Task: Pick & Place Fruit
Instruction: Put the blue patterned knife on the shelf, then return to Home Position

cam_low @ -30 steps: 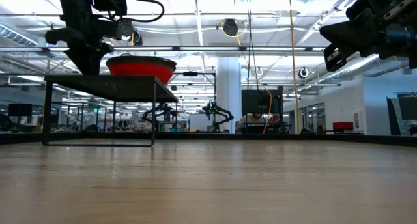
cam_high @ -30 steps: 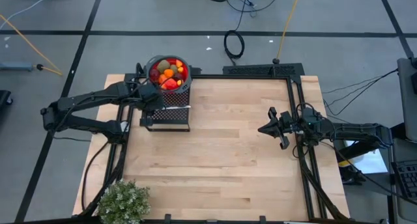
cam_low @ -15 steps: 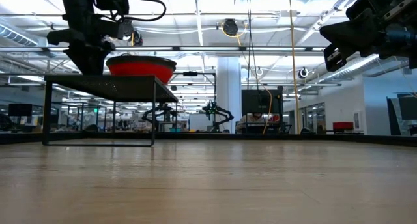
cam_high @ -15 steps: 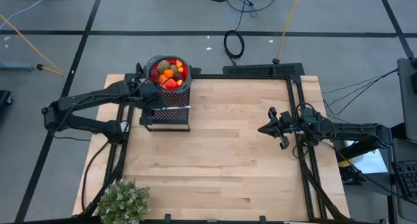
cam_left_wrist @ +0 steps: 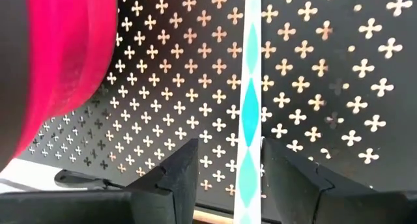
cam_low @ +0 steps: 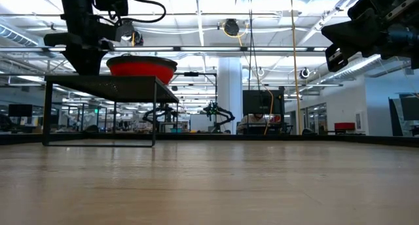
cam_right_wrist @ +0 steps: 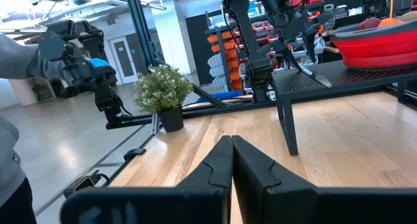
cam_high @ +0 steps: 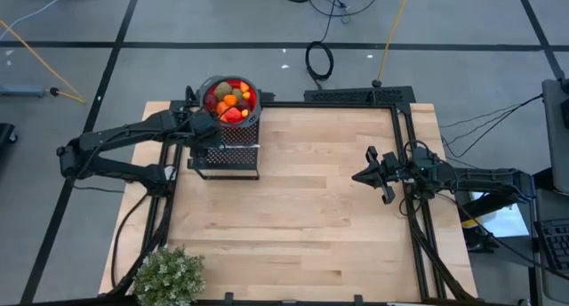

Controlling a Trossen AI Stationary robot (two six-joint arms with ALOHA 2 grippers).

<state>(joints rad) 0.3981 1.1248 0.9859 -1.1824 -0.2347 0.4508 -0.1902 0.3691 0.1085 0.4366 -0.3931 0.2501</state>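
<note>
The left gripper [cam_high: 206, 131] is beside the red bowl [cam_high: 231, 99], at the left part of the black perforated stand [cam_high: 227, 151]. Its two fingers [cam_left_wrist: 174, 176] are apart with a narrow gap, and a pale blue strip runs between them; under them the left wrist view shows only the perforated top of the stand with the strip [cam_left_wrist: 250, 100] and the red wall of the bowl at one side. The bowl stands on the stand, at the far edge of the wooden table [cam_high: 302, 217] near its far left corner. The fruit [cam_high: 230, 100] lies inside the bowl: orange and dark-red balls, olive-brown ovals and one longer orange-red piece, all piled together.

The right gripper [cam_high: 359, 176] waits above the right side of the table, well apart from the stand, and its fingers [cam_right_wrist: 218, 162] are pressed together with nothing held. A bushy grey-green plant [cam_high: 168, 275] stands at the near left corner of the table.
</note>
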